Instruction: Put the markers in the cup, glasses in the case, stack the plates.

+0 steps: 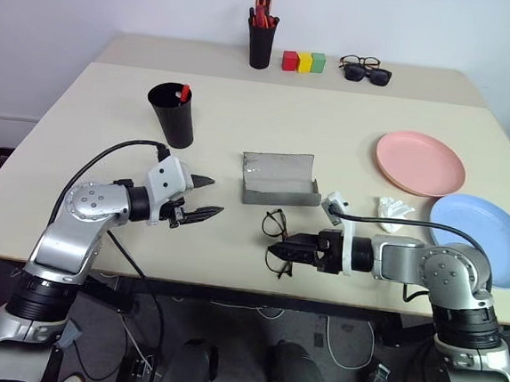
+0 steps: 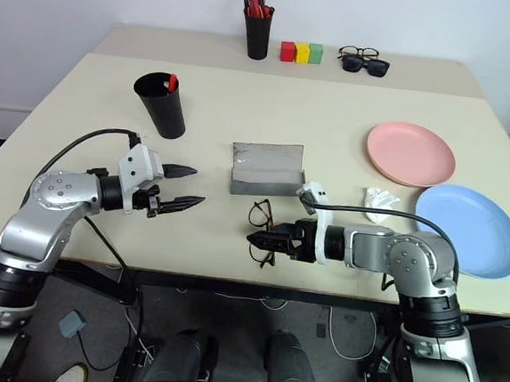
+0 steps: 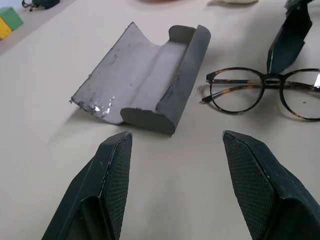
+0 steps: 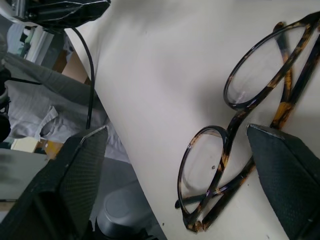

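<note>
The glasses [image 1: 275, 221], with a dark mottled frame and clear lenses, lie folded on the table near its front edge. My right gripper [image 1: 272, 248] is open and low over them, one finger on each side of the frame [image 4: 231, 123]. The grey case [image 1: 278, 180] lies open just behind them. My left gripper [image 1: 216, 197] is open and empty, left of the case and pointing toward it. Further back on the left stands the black cup [image 1: 172, 117] with a red-capped marker [image 1: 185, 93] in it. The pink plate [image 1: 420, 163] and the blue plate [image 1: 483, 236] lie side by side at the right.
A pen holder [image 1: 261, 41] with red and orange pens, three coloured blocks [image 1: 303, 62], sunglasses [image 1: 372, 75] and another thin pair of spectacles [image 1: 360, 62] stand along the far table. A small white crumpled thing [image 1: 395, 208] lies beside the blue plate.
</note>
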Controlling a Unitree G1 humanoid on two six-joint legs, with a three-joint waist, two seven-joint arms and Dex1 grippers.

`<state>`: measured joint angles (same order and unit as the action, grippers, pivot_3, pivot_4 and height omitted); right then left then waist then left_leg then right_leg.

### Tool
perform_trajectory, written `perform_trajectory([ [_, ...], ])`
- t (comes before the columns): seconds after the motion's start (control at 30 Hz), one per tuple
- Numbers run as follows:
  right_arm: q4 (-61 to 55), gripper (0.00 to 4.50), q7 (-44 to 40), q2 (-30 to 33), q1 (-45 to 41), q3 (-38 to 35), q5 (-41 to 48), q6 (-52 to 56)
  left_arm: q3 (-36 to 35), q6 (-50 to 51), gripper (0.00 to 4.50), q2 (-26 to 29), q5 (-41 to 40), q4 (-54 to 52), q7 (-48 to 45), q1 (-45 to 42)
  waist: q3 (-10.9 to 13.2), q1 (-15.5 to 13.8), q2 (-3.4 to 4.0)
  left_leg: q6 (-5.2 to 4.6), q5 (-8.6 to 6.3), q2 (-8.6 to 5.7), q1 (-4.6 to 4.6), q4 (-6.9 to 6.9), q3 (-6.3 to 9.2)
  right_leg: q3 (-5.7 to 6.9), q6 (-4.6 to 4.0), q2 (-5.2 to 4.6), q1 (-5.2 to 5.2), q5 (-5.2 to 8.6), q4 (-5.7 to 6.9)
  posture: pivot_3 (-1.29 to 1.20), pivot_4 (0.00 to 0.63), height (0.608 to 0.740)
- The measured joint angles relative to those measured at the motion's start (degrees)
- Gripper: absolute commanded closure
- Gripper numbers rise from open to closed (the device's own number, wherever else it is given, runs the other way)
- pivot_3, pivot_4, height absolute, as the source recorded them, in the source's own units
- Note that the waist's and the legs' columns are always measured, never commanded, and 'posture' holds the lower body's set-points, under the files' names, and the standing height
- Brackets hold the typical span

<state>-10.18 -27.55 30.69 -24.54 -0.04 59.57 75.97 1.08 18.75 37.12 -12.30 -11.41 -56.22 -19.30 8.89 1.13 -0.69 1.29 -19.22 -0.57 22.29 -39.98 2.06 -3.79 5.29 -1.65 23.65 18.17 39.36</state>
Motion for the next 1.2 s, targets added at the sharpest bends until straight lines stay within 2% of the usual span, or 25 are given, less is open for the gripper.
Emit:
perform_trajectory([
  [0.4, 5.80, 0.00, -7.02, -0.33, -4.67, 2.98, -5.44, -0.35, -1.44, 3.59, 1.60, 0.98, -2.41, -4.61, 3.68, 3.54, 0.00, -0.11, 0.00, 0.00, 0.00, 0.00, 0.00, 0.03, 0.00, 0.00, 0.00, -0.02, 0.00, 0.00, -0.04, 0.00, 0.150, 0.740],
  [0.47, 6.35, 0.57, -8.22, -0.27, -5.36, 3.50, -6.39, -0.43, -1.84, 4.09, 1.56, 1.03, -2.75, -5.20, 4.20, 3.99, 0.00, -0.10, 0.00, 0.00, 0.00, 0.00, 0.00, 0.03, 0.00, 0.00, 0.00, -0.02, 0.00, 0.00, -0.04, 0.00, 0.150, 0.740],
  [0.53, 6.64, 1.35, -9.00, -0.19, -5.52, 3.64, -7.16, -0.46, -2.01, 4.49, 1.56, 1.17, -3.00, -5.80, 4.61, 4.42, 0.00, -0.11, 0.00, 0.00, 0.00, 0.00, 0.00, 0.04, 0.00, 0.00, 0.00, -0.02, 0.01, 0.00, -0.04, 0.00, 0.150, 0.740],
  [0.73, 6.84, 4.48, -10.57, -0.24, -5.52, 3.84, -8.84, -0.45, -2.02, 4.77, 1.56, 1.28, -3.40, -6.64, 5.61, 5.36, 0.00, -0.12, 0.00, 0.00, 0.00, 0.00, 0.01, 0.06, 0.00, 0.00, -0.01, -0.03, 0.01, 0.00, -0.07, 0.00, 0.150, 0.740],
  [1.2, 3.82, 4.48, -9.07, -0.40, -4.93, 3.17, -10.39, -0.48, -2.01, 4.63, 1.56, 1.50, -3.47, -6.40, 6.08, 5.49, 0.01, -0.11, 0.02, 0.01, -0.01, 0.00, 0.02, 0.10, 0.00, 0.00, -0.01, -0.03, 0.02, 0.00, -0.11, 0.00, 0.150, 0.740],
])
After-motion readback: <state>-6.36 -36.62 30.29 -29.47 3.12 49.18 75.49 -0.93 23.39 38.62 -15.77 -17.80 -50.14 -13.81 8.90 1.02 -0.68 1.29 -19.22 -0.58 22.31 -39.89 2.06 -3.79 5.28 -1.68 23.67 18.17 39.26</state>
